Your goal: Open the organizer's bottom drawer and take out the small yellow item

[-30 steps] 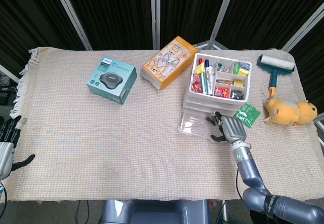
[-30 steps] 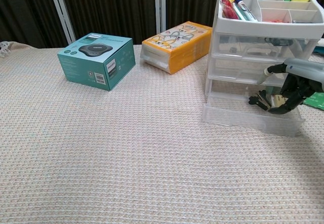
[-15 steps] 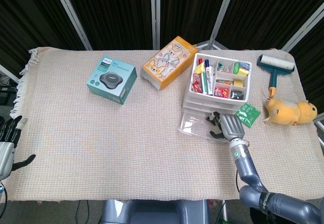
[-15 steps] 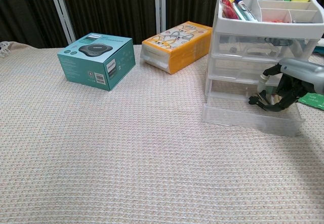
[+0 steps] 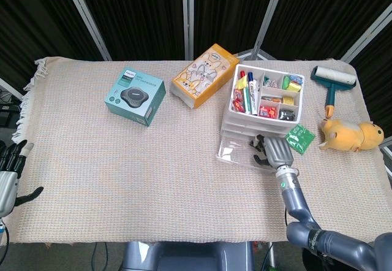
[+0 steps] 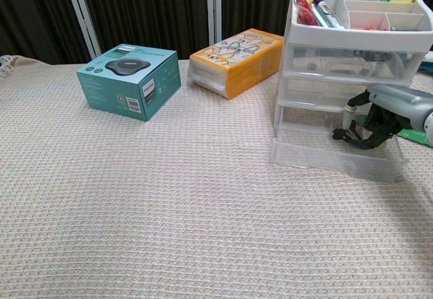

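The white organizer (image 5: 264,96) (image 6: 358,42) stands right of centre, with its clear bottom drawer (image 5: 236,151) (image 6: 325,157) pulled out toward me. My right hand (image 5: 272,151) (image 6: 379,113) reaches into the right end of that drawer, dark fingers curled down inside it. A small pale yellowish piece (image 6: 349,116) shows among the fingers, but I cannot tell whether it is held. My left hand (image 5: 9,170) hangs off the table's near left corner with its fingers apart and nothing in it.
A teal box (image 5: 136,97) (image 6: 130,79) and an orange tissue box (image 5: 205,75) (image 6: 237,61) sit left of the organizer. A green packet (image 5: 299,138), a yellow plush (image 5: 346,135) and a lint roller (image 5: 332,81) lie to its right.
My right hand has moved down and deeper into the open drawer, toward the organizer. The left hand has stayed where it was.
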{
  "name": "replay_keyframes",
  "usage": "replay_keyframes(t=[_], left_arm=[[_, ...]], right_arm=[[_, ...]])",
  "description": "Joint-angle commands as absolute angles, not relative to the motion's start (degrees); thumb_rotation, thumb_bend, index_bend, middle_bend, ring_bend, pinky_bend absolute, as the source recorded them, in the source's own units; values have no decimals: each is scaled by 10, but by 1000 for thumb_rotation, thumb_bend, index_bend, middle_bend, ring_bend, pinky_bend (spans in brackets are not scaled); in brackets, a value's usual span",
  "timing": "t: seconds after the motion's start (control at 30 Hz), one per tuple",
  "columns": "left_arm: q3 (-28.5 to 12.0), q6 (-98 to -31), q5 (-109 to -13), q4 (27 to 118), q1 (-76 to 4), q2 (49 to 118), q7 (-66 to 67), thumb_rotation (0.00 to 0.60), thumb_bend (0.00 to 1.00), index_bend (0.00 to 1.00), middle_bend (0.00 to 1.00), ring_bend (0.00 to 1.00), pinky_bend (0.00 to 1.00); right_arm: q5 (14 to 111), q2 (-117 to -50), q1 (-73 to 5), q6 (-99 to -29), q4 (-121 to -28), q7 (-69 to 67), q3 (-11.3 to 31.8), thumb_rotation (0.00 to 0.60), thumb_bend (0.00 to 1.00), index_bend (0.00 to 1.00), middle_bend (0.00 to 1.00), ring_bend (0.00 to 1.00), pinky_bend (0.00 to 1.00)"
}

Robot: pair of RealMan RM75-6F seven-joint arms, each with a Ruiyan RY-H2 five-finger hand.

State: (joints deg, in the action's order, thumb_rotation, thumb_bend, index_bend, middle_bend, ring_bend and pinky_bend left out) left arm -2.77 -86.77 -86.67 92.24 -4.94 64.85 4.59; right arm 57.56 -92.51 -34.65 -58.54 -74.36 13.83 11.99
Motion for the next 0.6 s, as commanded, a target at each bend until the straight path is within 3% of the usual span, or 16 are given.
replay_keyframes(t=[0.03, 0.33, 0.6], left_arm=[[-28, -867, -867, 922, -50, 649, 46, 600, 158, 0, 0, 0, 0], [-27, -863, -866, 922, -51, 648, 45, 600, 157, 0, 0, 0, 0], [-24, -862, -868, 925, -51, 646, 43, 600, 158, 0, 0, 0, 0]], right_arm=[[596, -932, -348, -586, -725, 126, 116, 600, 247, 494, 1000, 1000, 627], [764, -959, -346, -661, -604, 48, 64, 600, 232, 492, 1000, 1000, 627], [797, -970, -332, -684, -556, 27, 49, 600, 239, 471, 1000, 1000, 627]])
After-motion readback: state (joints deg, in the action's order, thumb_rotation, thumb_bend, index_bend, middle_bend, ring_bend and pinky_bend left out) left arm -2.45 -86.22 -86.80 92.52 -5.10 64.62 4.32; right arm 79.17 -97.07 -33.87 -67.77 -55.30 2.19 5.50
